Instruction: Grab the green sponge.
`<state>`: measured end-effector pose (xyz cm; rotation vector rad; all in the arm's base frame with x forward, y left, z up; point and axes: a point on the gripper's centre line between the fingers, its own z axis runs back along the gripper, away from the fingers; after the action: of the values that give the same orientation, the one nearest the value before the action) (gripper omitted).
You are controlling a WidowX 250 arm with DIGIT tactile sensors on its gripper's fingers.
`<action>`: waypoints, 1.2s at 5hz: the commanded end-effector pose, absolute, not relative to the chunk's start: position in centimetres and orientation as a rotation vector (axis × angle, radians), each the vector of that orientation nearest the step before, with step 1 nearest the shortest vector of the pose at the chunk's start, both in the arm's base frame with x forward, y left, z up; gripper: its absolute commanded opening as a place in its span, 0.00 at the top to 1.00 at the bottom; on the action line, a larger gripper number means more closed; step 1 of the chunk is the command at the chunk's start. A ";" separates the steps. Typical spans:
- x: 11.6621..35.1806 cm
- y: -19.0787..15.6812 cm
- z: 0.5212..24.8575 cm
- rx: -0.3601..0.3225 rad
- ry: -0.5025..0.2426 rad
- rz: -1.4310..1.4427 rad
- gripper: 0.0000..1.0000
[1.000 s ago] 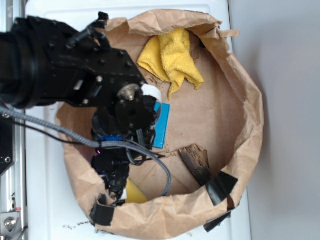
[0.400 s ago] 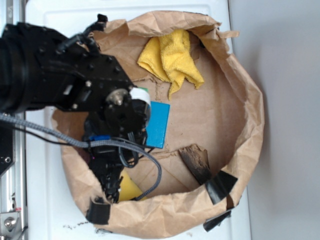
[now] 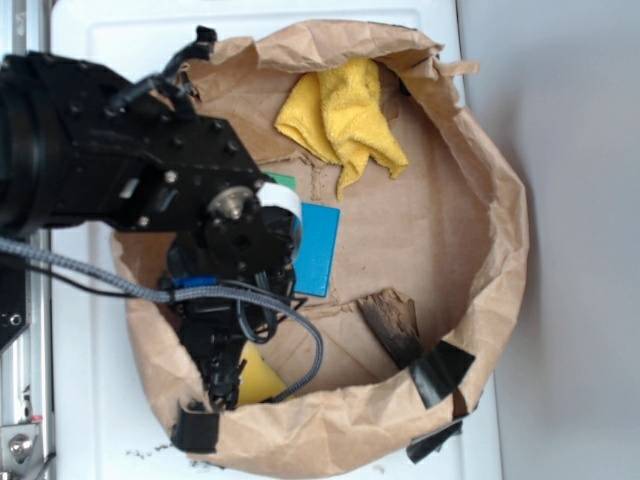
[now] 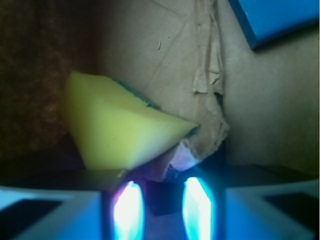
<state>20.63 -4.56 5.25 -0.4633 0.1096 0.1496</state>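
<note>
The big black robot arm (image 3: 120, 170) comes in from the left and covers much of the left side of the picture. It reaches down into a wide brown paper bag (image 3: 500, 230) that lies open on a white surface (image 3: 90, 400). The bag's edge is rolled over all the way round, and bits of black tape (image 3: 440, 370) stick to its lower edge.

A soft yellow cloth (image 3: 345, 120) lies crumpled near the top of the bag. A flat blue block (image 3: 318, 250) lies in the middle, just right of the arm, and a thin bit of green (image 3: 283, 181) peeks out above it beside the arm. A dark burnt-looking patch (image 3: 392, 325) marks the paper lower down. A grey cable (image 3: 300, 330) loops from the arm over the bag floor.

The gripper (image 3: 222, 385) points down at the lower left corner of the bag. The green sponge (image 4: 120, 130) sits there, right by the tip, close to the bag's wall. In the wrist view it is a yellow wedge with a thin dark green edge along the top, tipped up on the torn paper. It is just ahead of the two fingers (image 4: 131, 210), a little to the left. I cannot tell if the gripper is spread apart or squeezed together
</note>
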 end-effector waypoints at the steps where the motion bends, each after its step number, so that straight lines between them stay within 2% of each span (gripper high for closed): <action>1: 20.9 -4.6 5.9 -0.464 0.073 0.139 0.00; 2: 25.9 -5.0 6.3 -0.436 0.008 0.144 0.00; 3: 28.3 -5.2 7.2 -0.416 0.002 0.146 0.00; 4: 29.6 -5.6 7.7 -0.436 -0.001 0.124 0.00; 5: 29.5 -5.5 6.8 -0.443 0.077 0.048 0.00; 6: 27.5 -5.0 6.3 -0.473 0.136 -0.077 0.00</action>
<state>27.04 -5.33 5.67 -0.4739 0.1786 -0.0768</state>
